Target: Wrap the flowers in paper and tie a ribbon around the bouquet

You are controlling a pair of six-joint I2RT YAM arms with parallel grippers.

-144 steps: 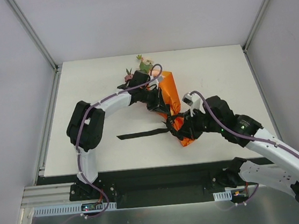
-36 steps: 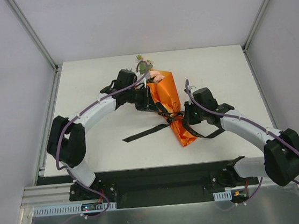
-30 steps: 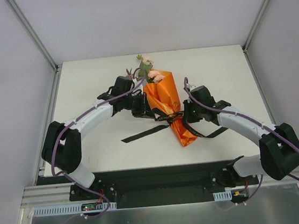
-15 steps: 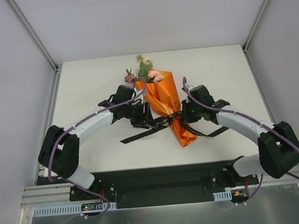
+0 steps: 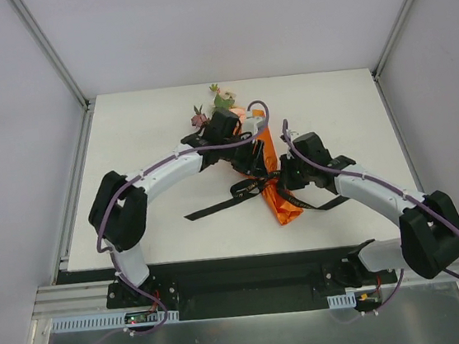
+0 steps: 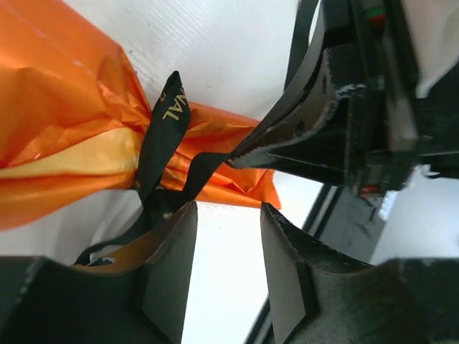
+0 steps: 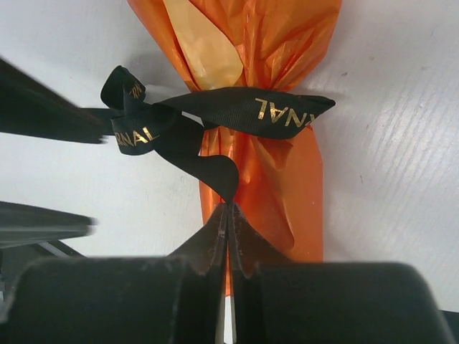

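White table (image 5: 137, 124): flowers (image 5: 220, 101) inside orange paper cone (image 5: 279, 205), black ribbon (image 5: 217, 207) around.

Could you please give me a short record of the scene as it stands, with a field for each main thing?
bouquet: lying on the table, narrow end toward the arms
flowers: showing at the far, wide end
paper: orange, gathered in under the ribbon
ribbon: black with gold lettering, wrapped round the bouquet's narrow part, tails trailing to both sides
left gripper: open, close beside the wrapped ribbon
right gripper: shut on a strand of the ribbon
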